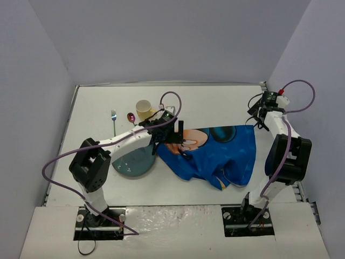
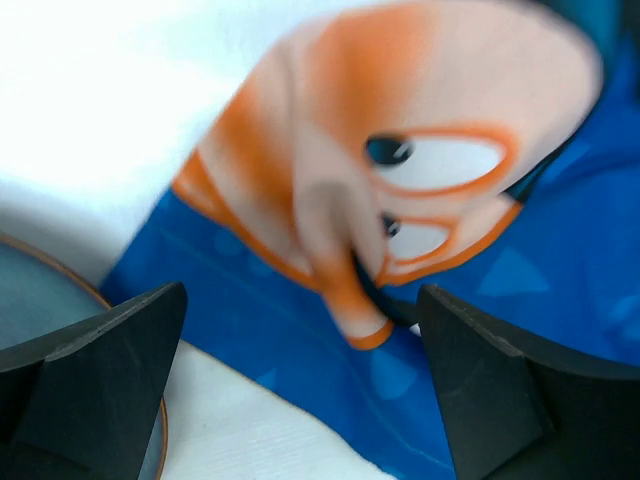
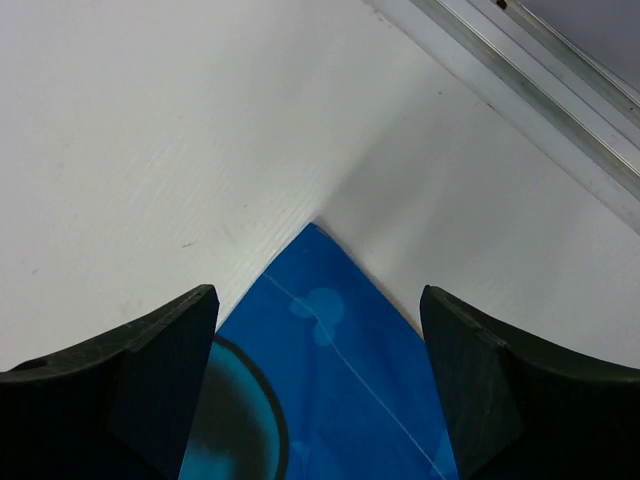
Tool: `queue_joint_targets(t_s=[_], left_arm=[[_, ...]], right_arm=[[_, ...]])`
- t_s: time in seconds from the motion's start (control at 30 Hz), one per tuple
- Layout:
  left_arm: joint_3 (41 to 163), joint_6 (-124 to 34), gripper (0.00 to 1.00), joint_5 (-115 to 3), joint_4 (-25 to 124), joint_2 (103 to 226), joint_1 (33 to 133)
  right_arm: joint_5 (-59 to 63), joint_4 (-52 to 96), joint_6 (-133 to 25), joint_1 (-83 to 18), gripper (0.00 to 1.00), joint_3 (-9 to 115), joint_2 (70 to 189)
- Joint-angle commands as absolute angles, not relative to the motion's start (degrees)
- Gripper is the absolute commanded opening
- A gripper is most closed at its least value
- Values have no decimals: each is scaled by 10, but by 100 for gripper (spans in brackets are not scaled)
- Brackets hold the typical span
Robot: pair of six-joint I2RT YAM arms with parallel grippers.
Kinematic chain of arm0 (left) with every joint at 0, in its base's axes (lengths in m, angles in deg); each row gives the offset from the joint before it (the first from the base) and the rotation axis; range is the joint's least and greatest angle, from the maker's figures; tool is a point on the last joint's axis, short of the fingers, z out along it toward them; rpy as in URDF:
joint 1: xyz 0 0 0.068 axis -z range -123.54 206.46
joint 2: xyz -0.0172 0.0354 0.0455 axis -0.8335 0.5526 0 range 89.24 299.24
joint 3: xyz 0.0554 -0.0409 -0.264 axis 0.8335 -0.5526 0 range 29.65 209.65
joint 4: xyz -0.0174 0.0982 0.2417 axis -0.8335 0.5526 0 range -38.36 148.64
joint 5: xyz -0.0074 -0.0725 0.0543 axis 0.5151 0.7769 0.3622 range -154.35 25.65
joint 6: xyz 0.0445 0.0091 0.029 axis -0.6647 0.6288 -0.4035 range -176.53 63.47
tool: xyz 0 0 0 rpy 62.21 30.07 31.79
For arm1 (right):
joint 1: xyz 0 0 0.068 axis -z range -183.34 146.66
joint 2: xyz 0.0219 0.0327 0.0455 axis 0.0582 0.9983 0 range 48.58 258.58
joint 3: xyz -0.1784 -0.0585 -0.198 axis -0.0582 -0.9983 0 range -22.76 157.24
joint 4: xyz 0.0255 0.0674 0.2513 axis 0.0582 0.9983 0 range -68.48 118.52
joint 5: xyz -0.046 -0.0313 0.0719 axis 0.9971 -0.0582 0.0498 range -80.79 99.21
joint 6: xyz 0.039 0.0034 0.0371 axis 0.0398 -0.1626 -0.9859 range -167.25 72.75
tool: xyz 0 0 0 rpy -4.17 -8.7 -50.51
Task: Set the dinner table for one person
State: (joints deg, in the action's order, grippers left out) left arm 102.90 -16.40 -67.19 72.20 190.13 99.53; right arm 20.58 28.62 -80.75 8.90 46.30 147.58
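Observation:
On the white dinner table (image 1: 215, 105) lies a blue cartoon-mouse placemat (image 1: 215, 154), rumpled and folded over along its near edge. My left gripper (image 1: 178, 135) hovers open over the mat's left part. In the left wrist view the left gripper (image 2: 302, 295) straddles the printed orange face of the placemat (image 2: 400, 180), with nothing between the jaws. My right gripper (image 1: 257, 120) stands open over the mat's far right corner. In the right wrist view that corner of the placemat (image 3: 325, 330) lies flat between the open fingers of the right gripper (image 3: 318, 295), which hold nothing.
A teal plate (image 1: 132, 162) sits left of the mat, partly under my left arm, and its rim (image 2: 40, 300) shows in the left wrist view. Behind it stand a cream cup (image 1: 143, 109), a spoon (image 1: 131, 117) and a fork (image 1: 114, 121). The table's metal rim (image 3: 560, 90) runs close to my right gripper.

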Motion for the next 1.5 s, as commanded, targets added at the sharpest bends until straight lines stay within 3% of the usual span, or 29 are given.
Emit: queue_joint_targets(t_s=[0.0,0.23,0.5,0.73,1.2,1.3,1.37,1.47], left_arm=[[1128,-248,97,-713,748,1865,994],[1145,-260,97,-701,786,1921,994],[1142,-233,97,-749,786,1975,981],[1151,-260,97,-719,776,2002,966],[1129,-266,97,-701,766,1960,966],[1131,-268,97,-703,768,1956,965],[1131,-269,97,-699,767,1954,965],[1133,-270,97,-692,770,1951,965]], right_arm=[[200,269,-762,55,80,466,1379],[226,237,-788,47,80,355,1348],[204,225,-749,53,82,386,1397],[181,227,-710,83,82,422,1460],[125,229,-689,74,81,435,1559],[138,231,-689,66,71,430,1576],[155,236,-688,64,58,434,1594],[168,247,-685,65,27,463,1610]])
